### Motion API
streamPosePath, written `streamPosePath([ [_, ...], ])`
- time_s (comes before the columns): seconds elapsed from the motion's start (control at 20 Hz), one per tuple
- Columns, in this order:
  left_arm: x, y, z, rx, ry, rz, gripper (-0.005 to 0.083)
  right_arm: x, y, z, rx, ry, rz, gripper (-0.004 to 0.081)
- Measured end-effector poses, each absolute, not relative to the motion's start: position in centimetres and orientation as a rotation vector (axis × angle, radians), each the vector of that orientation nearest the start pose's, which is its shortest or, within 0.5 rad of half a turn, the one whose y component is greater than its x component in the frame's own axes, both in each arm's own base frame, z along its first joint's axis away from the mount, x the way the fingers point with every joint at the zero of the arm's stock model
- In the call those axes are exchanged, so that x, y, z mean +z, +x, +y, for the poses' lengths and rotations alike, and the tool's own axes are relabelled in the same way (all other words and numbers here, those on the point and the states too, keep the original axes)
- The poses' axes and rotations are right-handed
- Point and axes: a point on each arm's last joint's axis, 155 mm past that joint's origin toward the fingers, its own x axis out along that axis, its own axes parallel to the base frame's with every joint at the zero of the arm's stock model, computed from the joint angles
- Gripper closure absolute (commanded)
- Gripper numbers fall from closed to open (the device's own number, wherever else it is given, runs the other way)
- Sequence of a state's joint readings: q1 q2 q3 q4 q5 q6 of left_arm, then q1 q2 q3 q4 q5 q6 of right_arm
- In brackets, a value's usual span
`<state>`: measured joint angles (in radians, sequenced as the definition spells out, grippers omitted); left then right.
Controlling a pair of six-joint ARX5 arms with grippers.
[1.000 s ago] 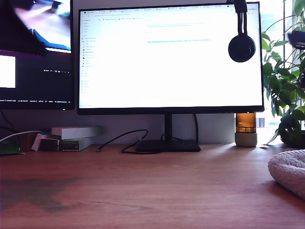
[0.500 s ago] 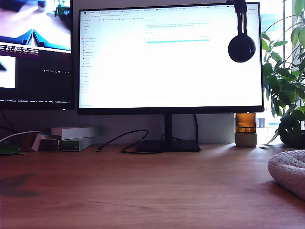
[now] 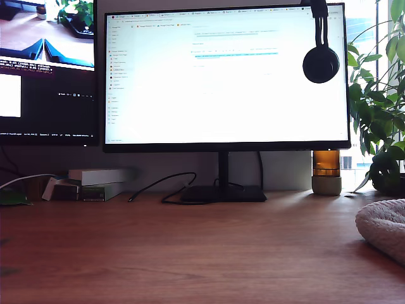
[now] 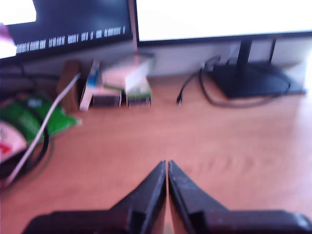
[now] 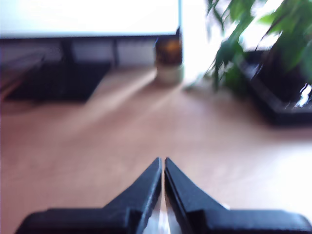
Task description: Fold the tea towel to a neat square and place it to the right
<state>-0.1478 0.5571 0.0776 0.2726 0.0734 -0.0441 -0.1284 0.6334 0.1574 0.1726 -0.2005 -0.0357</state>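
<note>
The tea towel [image 3: 385, 229], a fluffy pale bundle, lies folded on the wooden desk [image 3: 190, 253] at the exterior view's right edge, partly cut off by the frame. Neither arm shows in the exterior view. In the first wrist view my first gripper [image 4: 167, 165] is shut with nothing between its dark fingers, held above bare desk and facing the monitors. In the second wrist view my second gripper [image 5: 162, 162] is also shut and holds nothing, above bare desk near the plant. The towel appears in neither wrist view.
A large monitor [image 3: 226, 76] on a stand [image 3: 223, 191] fills the back, with a second screen [image 3: 45, 69] at the exterior view's left. Headphones [image 3: 321, 62] hang on the monitor. Small boxes [image 3: 95, 182], cables [image 3: 161, 187], an amber jar [image 3: 326, 171] and a plant [image 3: 380, 114] line the back.
A dark shadow on the desk at the exterior view's left has shrunk and faded away. A dark shape at the upper right edge has left the frame. The towel has not moved.
</note>
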Motion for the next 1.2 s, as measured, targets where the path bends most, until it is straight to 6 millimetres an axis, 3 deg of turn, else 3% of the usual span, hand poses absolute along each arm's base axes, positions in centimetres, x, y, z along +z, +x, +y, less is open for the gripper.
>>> streamPosePath([
  [0.15, 13.8, 27.5, -4.9, -0.188, -0.037, 0.167, 0.0797, 11.0, 28.0, 0.1, 0.079, 0.016, 0.297, 0.0782],
  [0.25, 14.6, 27.1, -4.7, -0.183, -0.038, 0.138, 0.0797, 11.9, 27.7, 0.2, 0.082, 0.013, 0.257, 0.0782],
  [0.4, 14.1, 26.4, -4.5, -0.177, -0.036, 0.159, 0.0797, 13.0, 27.2, 1.0, 0.122, 0.012, 0.213, 0.0782],
  [0.8, 14.5, 24.5, -4.3, -0.177, -0.041, 0.132, 0.0797, 12.9, 25.6, 1.3, 0.127, 0.007, 0.216, 0.0782],
  [1.2, 10.8, 23.6, -4.1, -0.172, -0.033, 0.281, 0.0797, 8.5, 23.7, 1.6, 0.13, 0.056, 0.404, 0.0782],
])
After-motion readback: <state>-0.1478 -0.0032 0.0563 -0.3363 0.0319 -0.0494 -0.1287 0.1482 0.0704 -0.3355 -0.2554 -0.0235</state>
